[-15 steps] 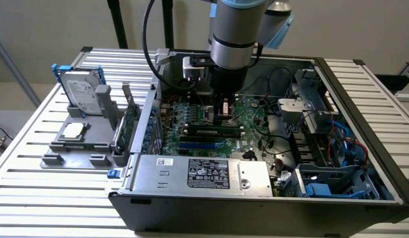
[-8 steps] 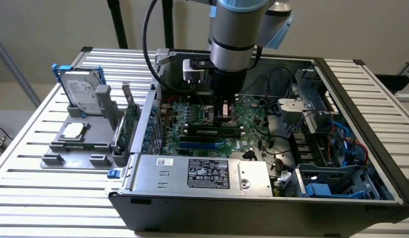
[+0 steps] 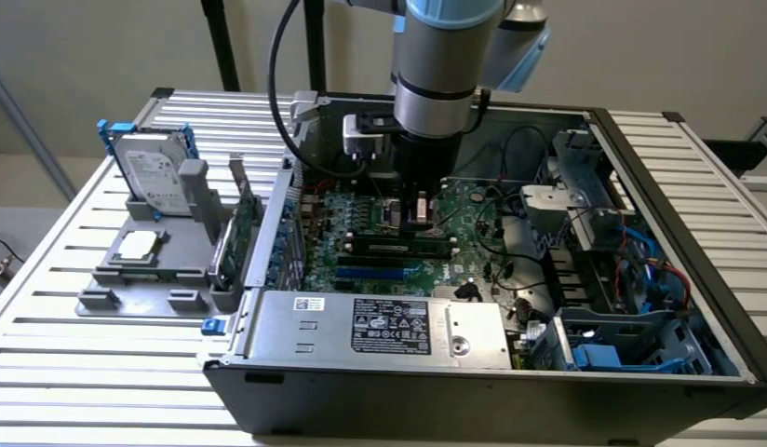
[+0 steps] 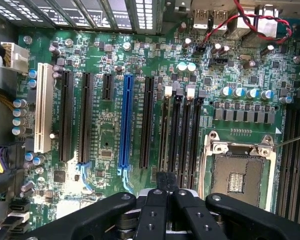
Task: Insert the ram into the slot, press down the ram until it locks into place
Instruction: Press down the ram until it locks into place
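Wrist view shows you the gripper (image 4: 167,187) with its black fingers pressed together, clamping nothing you can make out; the ram (image 3: 386,248), a thin green stick, lies seated in the slot (image 4: 176,135), a narrow black socket among parallel ones, beside the blue connector (image 4: 125,120).

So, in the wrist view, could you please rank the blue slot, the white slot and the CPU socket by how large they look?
1. CPU socket: clearly the widest, the largest in area.
2 and 3. Blue slot and white slot: both long and narrow. The blue one looks slightly longer, the white slightly wider, so I would not rank them.
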